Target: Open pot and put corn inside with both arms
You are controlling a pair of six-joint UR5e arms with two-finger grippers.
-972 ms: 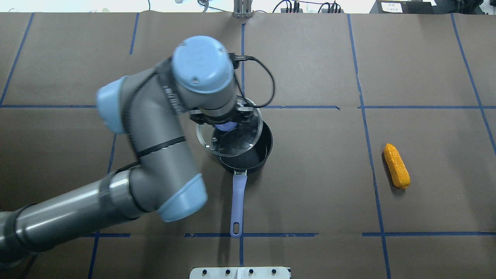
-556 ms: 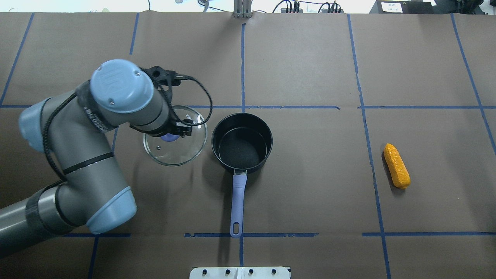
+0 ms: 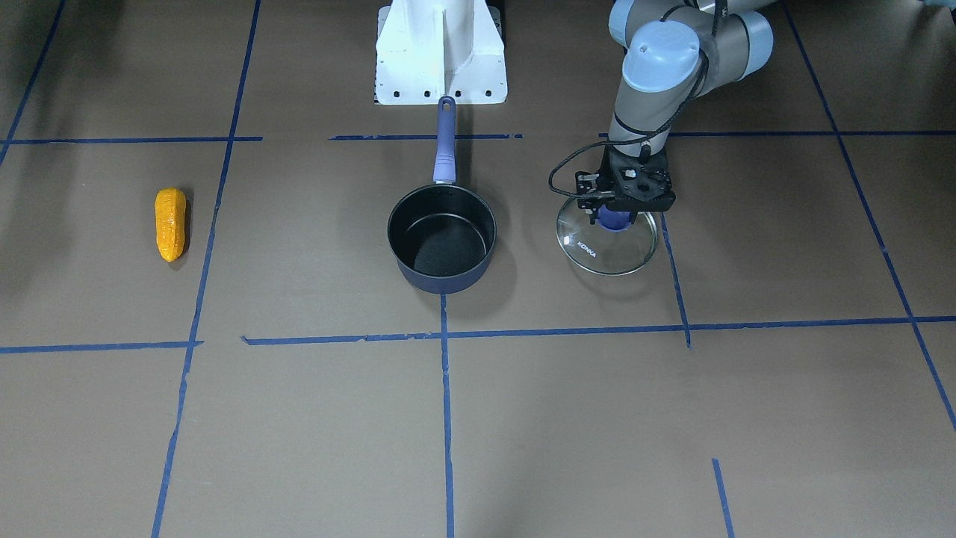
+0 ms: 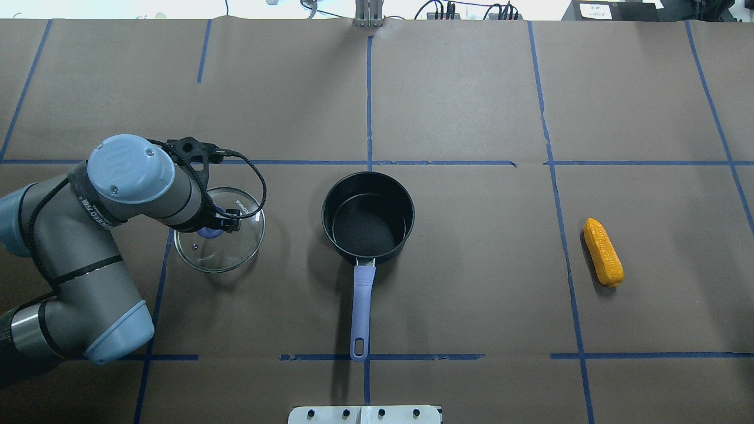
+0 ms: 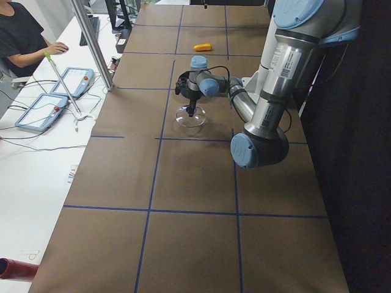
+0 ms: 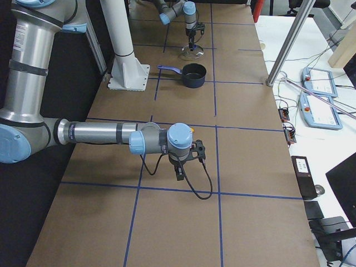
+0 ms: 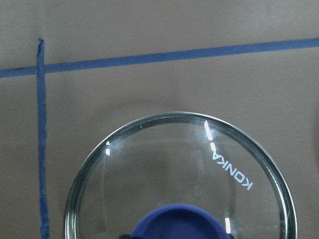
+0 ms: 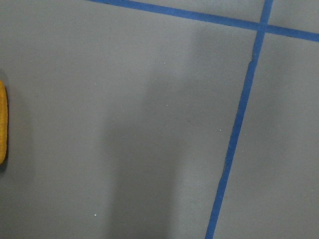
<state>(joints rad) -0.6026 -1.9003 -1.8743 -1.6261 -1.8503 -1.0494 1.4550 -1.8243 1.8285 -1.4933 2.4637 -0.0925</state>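
The pot [image 4: 412, 215] stands open at the table's middle, its black inside empty and its blue handle [image 4: 361, 312] pointing toward the robot. It also shows in the front view [image 3: 441, 282]. My left gripper [image 4: 211, 228] is shut on the blue knob of the glass lid [image 4: 235, 250], to the left of the pot, low at the table. The lid fills the lower part of the left wrist view [image 7: 189, 169]. The corn [image 4: 602, 252] lies alone at the right. My right gripper [image 6: 179, 175] shows only in the exterior right view, so I cannot tell whether it is open. The corn's edge [image 8: 1, 122] shows in its wrist view.
Blue tape lines [image 4: 369, 100] cross the brown paper cover. The white base stand [image 3: 441, 52] sits behind the pot's handle. An operator [image 5: 24, 36] sits at a side desk with teach pendants [image 5: 43, 110].
My left arm has carried the lid from above the pot to the left and lower. The pot now stands uncovered. The corn has not moved.
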